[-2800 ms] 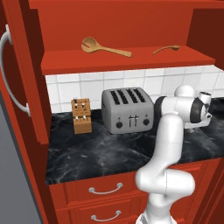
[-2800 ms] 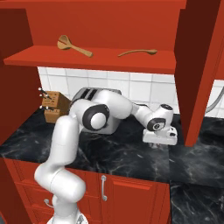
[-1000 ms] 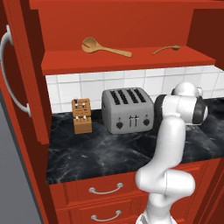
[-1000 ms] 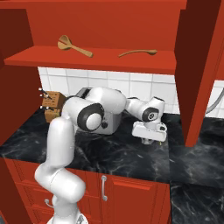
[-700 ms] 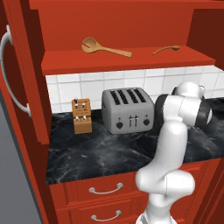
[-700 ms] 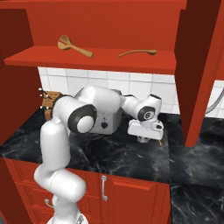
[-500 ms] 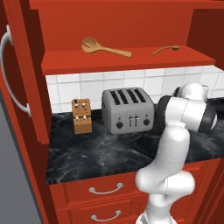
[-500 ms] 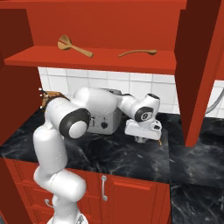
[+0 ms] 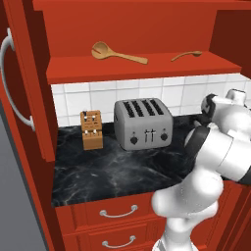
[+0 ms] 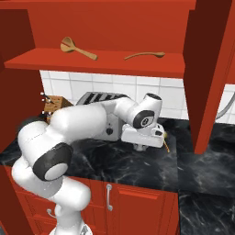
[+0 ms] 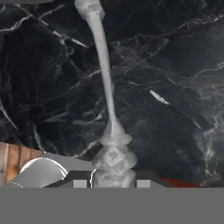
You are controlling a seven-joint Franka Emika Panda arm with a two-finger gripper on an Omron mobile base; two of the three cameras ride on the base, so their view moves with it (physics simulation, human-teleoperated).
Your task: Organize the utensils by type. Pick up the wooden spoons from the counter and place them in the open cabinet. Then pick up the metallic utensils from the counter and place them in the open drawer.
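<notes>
The jaws (image 10: 161,137) hang low over the black counter (image 10: 119,163) right of the toaster (image 9: 142,123), clamped on a slim metal utensil (image 11: 106,94) whose handle runs straight out from between them above the marble. Both wooden spoons (image 9: 116,53) lie on the cabinet shelf (image 9: 142,66) overhead.

A silver toaster (image 9: 143,122) stands beside a knife block (image 9: 91,129) (wooden).

A kitchen: toaster (image 9: 142,122) and knife block (image 9: 91,129) on a marble counter (image 9: 112,174) under tiled wall.
</notes>
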